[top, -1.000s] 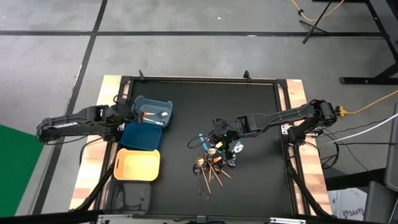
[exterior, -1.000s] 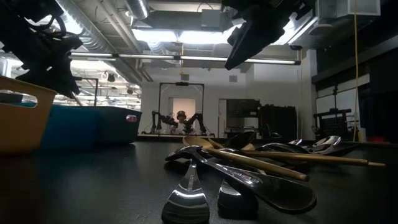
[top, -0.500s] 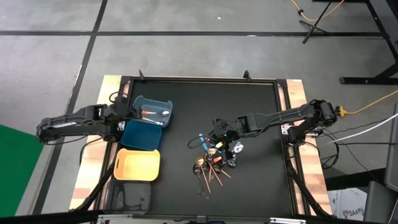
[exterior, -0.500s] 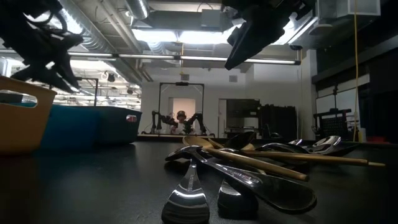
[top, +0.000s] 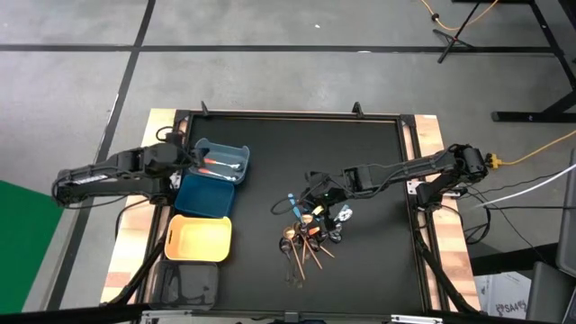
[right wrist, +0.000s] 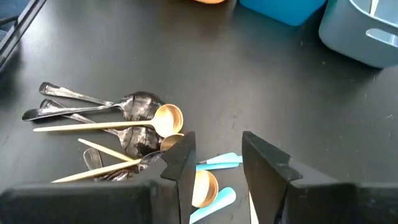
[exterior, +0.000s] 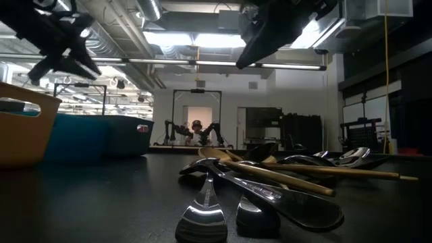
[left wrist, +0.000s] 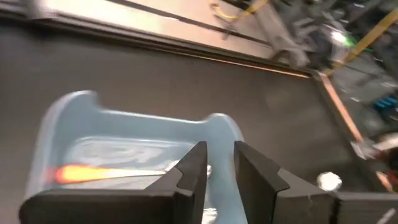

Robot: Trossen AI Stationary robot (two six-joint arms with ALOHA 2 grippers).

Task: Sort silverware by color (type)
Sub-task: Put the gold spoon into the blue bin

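The unsorted silverware (top: 308,232) lies in a heap right of the table's middle: silver, gold (right wrist: 168,118) and wood-handled pieces, with light blue ones (right wrist: 219,160) at its far side. My right gripper (right wrist: 217,163) hovers open above the light blue pieces, touching nothing. An orange-handled piece (left wrist: 93,173) with a silver head lies on the floor of the grey-blue bin (top: 225,155) at the far left. My left gripper (left wrist: 221,169) stands open above that bin's left end (top: 191,158), with nothing between its fingers.
A dark blue bin (top: 205,195), a yellow bin (top: 200,238) and a dark tray (top: 184,283) stand in a row toward the near edge, below the grey-blue bin. Bare black table top lies between the bins and the heap. A raised frame (top: 297,115) edges the table.
My left gripper has risen from the grey-blue bin, tipped its fingers upward and drawn slightly toward the table's left edge. The orange-handled piece has stayed lying in the bin. My right gripper has stayed over the heap.
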